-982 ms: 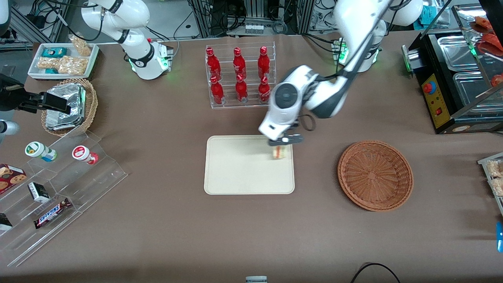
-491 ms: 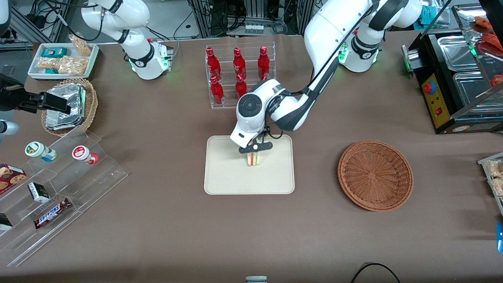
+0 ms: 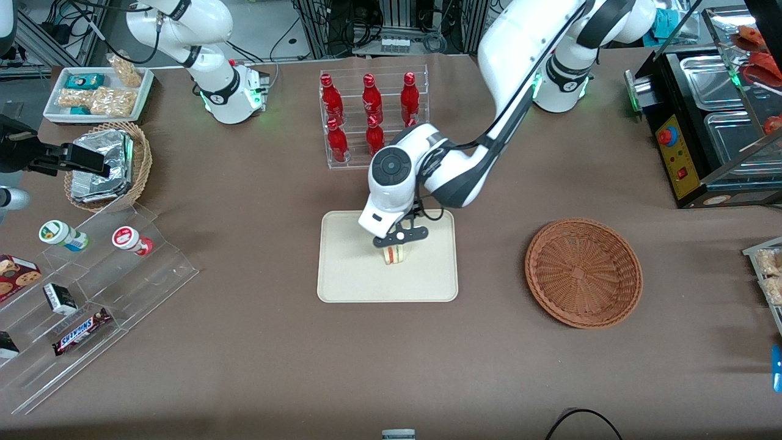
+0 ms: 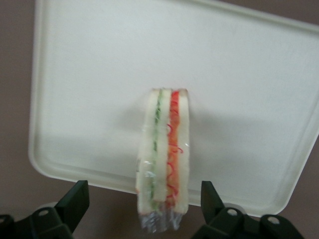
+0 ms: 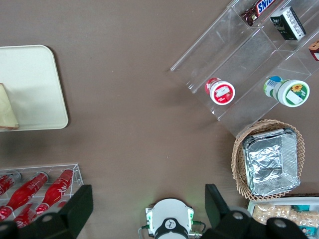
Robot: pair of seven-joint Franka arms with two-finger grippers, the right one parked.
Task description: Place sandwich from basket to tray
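Note:
The sandwich [image 3: 395, 255], a wedge of white bread with green and red-orange layers in clear wrap, stands on edge on the cream tray [image 3: 348, 269], near its middle. My left gripper [image 3: 400, 238] hangs just above it, open. In the left wrist view the two black fingers [image 4: 75, 199] flank the sandwich [image 4: 164, 149] with a gap on each side, over the tray [image 4: 89, 74]. The reddish-brown basket [image 3: 583, 273] lies empty toward the working arm's end of the table. The right wrist view catches the tray [image 5: 30, 84] and an edge of the sandwich [image 5: 7, 113].
A clear rack of red bottles [image 3: 372, 119] stands farther from the front camera than the tray, close to my forearm. A tiered acrylic stand with snacks [image 3: 85, 293] and a tan basket of foil packets [image 3: 107, 165] lie toward the parked arm's end.
The gripper carried the sandwich from the tray's basket-side edge to its middle. Its fingers now stand apart from the sandwich.

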